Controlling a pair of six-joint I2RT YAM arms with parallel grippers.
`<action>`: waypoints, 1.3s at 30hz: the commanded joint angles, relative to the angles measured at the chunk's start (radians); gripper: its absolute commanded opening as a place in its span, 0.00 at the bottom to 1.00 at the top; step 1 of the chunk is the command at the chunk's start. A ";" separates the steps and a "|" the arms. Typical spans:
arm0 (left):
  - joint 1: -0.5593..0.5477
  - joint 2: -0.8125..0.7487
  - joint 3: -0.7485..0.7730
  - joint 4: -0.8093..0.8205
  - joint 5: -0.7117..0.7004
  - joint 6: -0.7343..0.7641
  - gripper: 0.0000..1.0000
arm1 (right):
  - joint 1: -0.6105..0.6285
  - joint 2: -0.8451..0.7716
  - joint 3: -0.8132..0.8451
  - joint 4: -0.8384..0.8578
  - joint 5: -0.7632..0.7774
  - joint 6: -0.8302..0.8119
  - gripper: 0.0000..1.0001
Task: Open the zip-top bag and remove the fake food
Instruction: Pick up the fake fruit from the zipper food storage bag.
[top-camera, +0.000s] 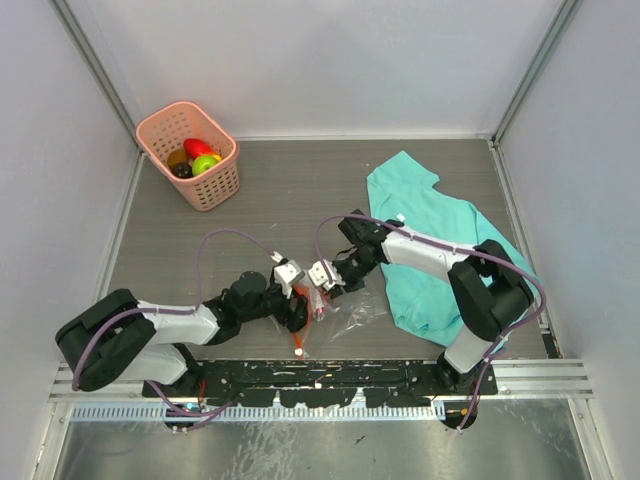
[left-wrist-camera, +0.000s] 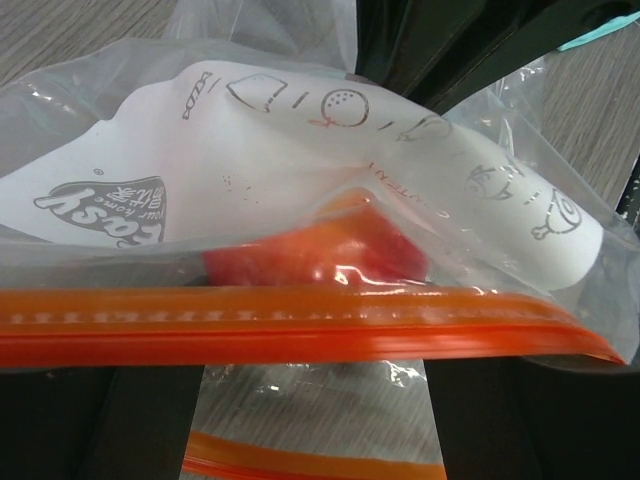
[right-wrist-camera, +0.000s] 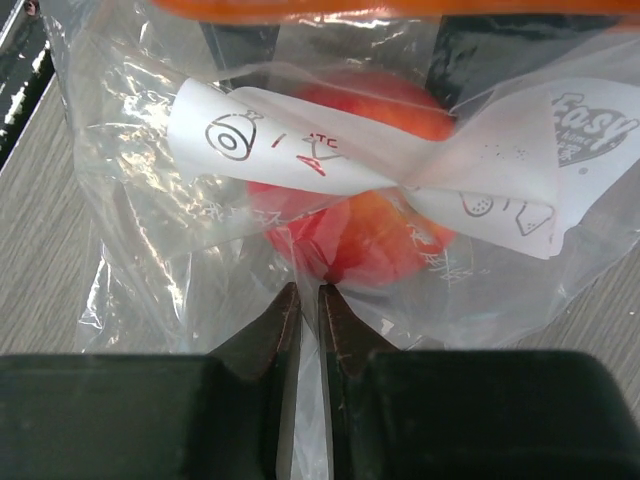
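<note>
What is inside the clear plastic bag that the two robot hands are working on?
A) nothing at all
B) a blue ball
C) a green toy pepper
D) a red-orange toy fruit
D: both wrist views show a glossy red-orange piece of fake food inside the zip-top bag.

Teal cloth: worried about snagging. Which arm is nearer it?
Right. The right arm crosses over the cloth; the left arm lies well off to its left.

The zip-top bag (top-camera: 350, 306), fake food (right-wrist-camera: 360, 235) inside, lies between the left claw (top-camera: 302, 310) and right claw (right-wrist-camera: 308, 296), left of the cloth (top-camera: 430, 250)
</note>
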 joint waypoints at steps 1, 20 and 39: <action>-0.010 0.025 0.039 0.098 -0.037 -0.010 0.81 | 0.009 0.013 0.052 -0.014 -0.081 0.027 0.17; -0.036 0.131 0.054 0.251 -0.103 -0.017 0.86 | 0.011 0.055 0.086 -0.039 -0.130 0.058 0.13; -0.055 0.222 0.054 0.388 -0.114 -0.021 0.65 | -0.006 0.089 0.130 -0.092 -0.173 0.066 0.11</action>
